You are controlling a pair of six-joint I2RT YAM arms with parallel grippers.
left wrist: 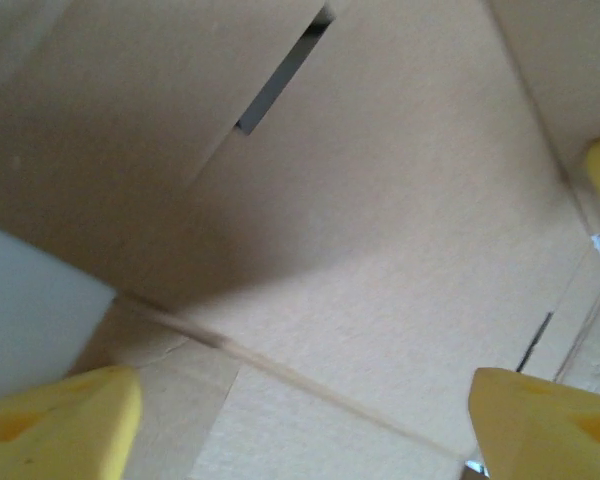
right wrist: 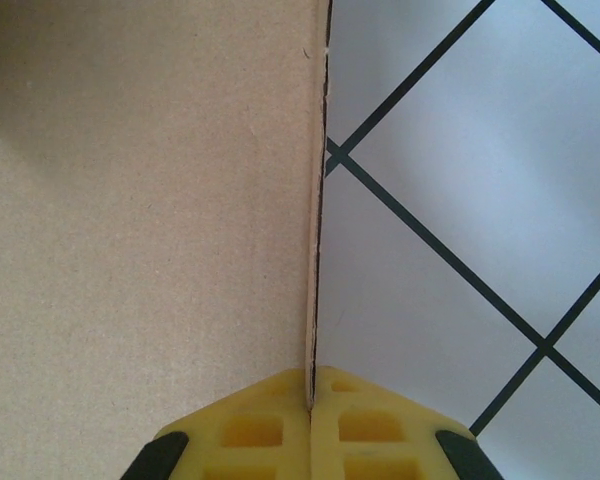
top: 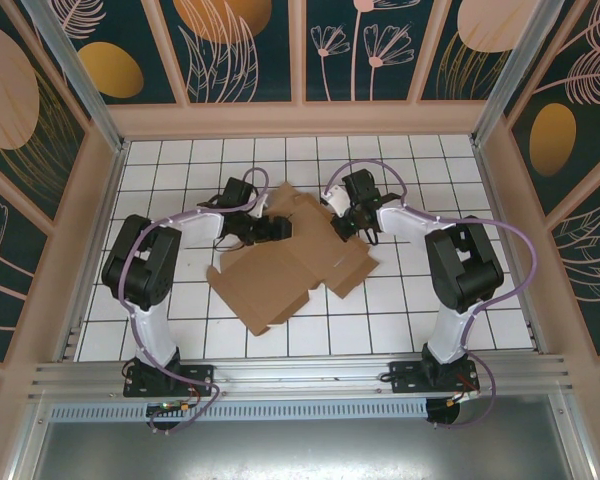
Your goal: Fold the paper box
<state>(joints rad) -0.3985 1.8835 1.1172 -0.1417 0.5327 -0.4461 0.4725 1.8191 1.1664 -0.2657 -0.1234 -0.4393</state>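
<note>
One plain brown paper box (top: 270,280) lies mostly unfolded.

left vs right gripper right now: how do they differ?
Jaws: the left gripper stands wide open, and the right gripper is shut.
Contact: the left gripper hovers over a panel of the paper box without clamping it, while the right gripper pinches a thin edge of that box.
Position: the left gripper is near the middle of the box's far side, the right gripper just to the right of it.
Shared: both have yellow fingers.
</note>
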